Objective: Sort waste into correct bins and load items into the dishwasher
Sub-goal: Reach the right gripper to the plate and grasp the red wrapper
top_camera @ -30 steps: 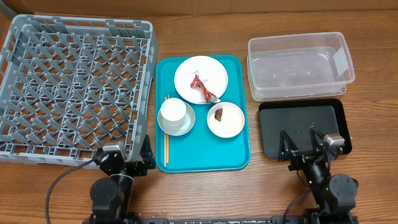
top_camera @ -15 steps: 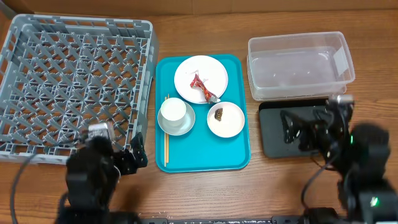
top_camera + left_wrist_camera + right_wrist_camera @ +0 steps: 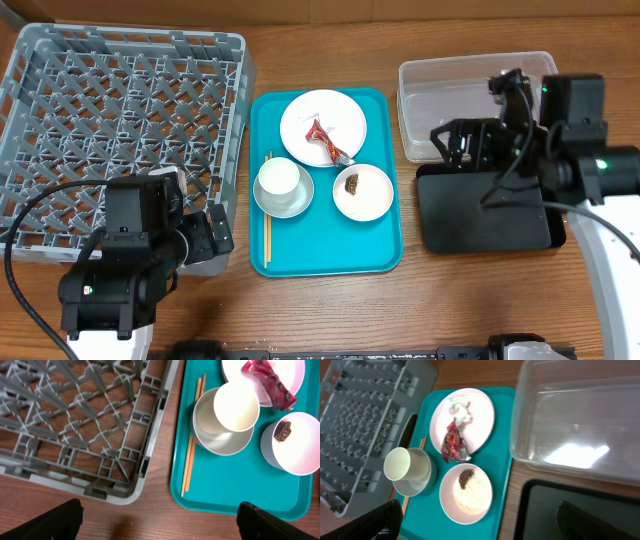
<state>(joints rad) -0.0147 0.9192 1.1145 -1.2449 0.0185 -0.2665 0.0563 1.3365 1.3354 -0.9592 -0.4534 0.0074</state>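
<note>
— Status of the left claw point(image 3: 159, 505)?
— Spread wide, nothing between its fingers point(image 3: 50, 522), hanging over bare counter point(image 3: 125, 520). Ahead and to its left stands the near corner of the grey dish rack point(image 3: 145, 460); ahead and to its right lies the teal tray point(image 3: 225, 490).
— Anything between it and the chopsticks point(image 3: 192, 445)?
— Only the teal tray's raised rim. The chopsticks lie along that tray's left edge, almost straight ahead, and the cup point(image 3: 236, 407) on its saucer point(image 3: 220, 446) sits just beside them on their right. Ahead of the right finger is the bowl point(image 3: 300, 452) holding the brown lump point(image 3: 282, 431).
— And the right claw point(image 3: 479, 505)?
— Just as wide open, gripping nothing. Directly ahead, between its fingers, the same bowl shows loose rice point(image 3: 470, 495) beside the lump. Beyond the bowl is the plate point(image 3: 480, 415), carrying the candy wrapper point(image 3: 452, 445) and the white tissue point(image 3: 460, 410), one just beside the other.
— The bins?
— The clear tub point(image 3: 570, 420) is ahead and to its right; the black tray point(image 3: 542, 497) lies below its right finger, just beside the tub's near wall. The dish rack is well off to its left, past the teal tray.
</note>
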